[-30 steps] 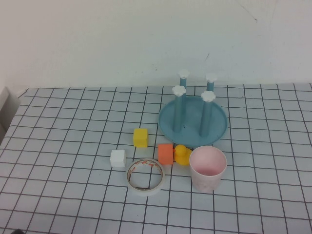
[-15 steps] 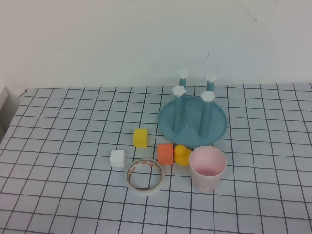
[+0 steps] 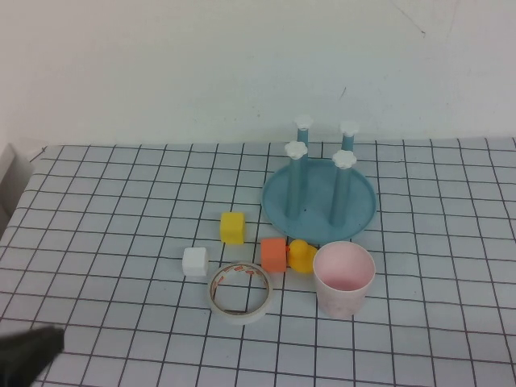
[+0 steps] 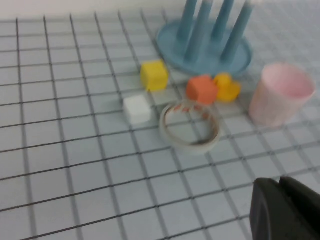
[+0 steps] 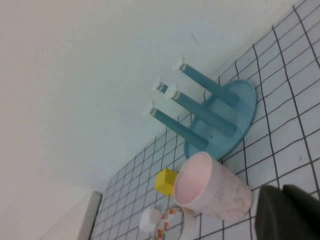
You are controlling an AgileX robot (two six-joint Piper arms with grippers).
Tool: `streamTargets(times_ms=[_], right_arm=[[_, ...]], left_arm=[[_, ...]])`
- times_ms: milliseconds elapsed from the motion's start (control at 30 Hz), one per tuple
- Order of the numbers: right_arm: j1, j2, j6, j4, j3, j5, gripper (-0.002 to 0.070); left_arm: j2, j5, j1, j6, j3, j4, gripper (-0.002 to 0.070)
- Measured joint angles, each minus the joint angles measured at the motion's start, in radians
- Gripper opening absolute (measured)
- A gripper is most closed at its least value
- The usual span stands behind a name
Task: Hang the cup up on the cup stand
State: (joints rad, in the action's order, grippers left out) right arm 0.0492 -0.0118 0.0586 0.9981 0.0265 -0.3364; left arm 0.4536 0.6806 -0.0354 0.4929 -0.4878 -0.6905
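The pale pink cup (image 3: pixel 343 278) stands upright, mouth up, in front of the cup stand (image 3: pixel 363 203), a round light-blue dish with four blue posts topped by white caps. The cup also shows in the left wrist view (image 4: pixel 280 95) and the right wrist view (image 5: pixel 212 192), and so does the stand (image 4: pixel 202 57) (image 5: pixel 235 117). My left gripper (image 3: pixel 32 353) (image 4: pixel 279 186) is shut and empty at the near left corner, far from the cup. My right gripper (image 5: pixel 282 192) is shut and empty, well above the table; the high view does not show it.
A white tape roll (image 3: pixel 240 291), a white cube (image 3: pixel 195 261), a yellow cube (image 3: pixel 232 227), an orange cube (image 3: pixel 273 255) and a yellow duck (image 3: pixel 301 256) lie just left of the cup. The checked table (image 3: pixel 105 201) ends at a white wall behind.
My left gripper has come into the high view at the bottom left corner. The cup, stand and small objects have not moved.
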Motion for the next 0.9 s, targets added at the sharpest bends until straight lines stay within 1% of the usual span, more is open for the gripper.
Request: streamTargets(times_ms=[100, 200, 267, 300, 400, 567, 667, 767, 900], right_arm=[[0.0, 0.0, 0.062, 0.0, 0.0, -0.034, -0.0001], [0.0, 0.0, 0.126, 0.0, 0.0, -0.061, -0.0001], [0.0, 0.0, 0.145, 0.0, 0.0, -0.063, -0.0001], [0.0, 0.0, 0.155, 0.0, 0.0, -0.066, -0.0001], [0.0, 0.0, 0.159, 0.0, 0.0, -0.067, -0.0001], [0.0, 0.0, 0.159, 0.0, 0.0, -0.088, -0.0001], [0.0, 0.0, 0.167, 0.0, 0.0, -0.104, -0.0001], [0.0, 0.0, 0.174, 0.0, 0.0, -0.108, -0.0001], [0.0, 0.0, 0.178, 0.0, 0.0, -0.112, -0.0001]], left_arm=[[0.181, 0.103, 0.0, 0.035, -0.163, 0.107, -0.0003], [0.372, 0.203, -0.003, 0.096, -0.319, 0.146, -0.0003], [0.478, 0.246, -0.031, 0.111, -0.4, 0.176, -0.0003], [0.577, 0.281, -0.084, 0.109, -0.476, 0.219, -0.0003], [0.729, 0.312, -0.196, 0.055, -0.595, 0.339, -0.0003], [0.921, 0.337, -0.42, -0.07, -0.768, 0.548, -0.0003], [1.018, 0.338, -0.531, -0.119, -0.856, 0.628, -0.0003], [1.12, 0.339, -0.619, -0.153, -0.934, 0.681, -0.0002], [1.243, 0.346, -0.683, -0.194, -1.033, 0.69, -0.0001]])
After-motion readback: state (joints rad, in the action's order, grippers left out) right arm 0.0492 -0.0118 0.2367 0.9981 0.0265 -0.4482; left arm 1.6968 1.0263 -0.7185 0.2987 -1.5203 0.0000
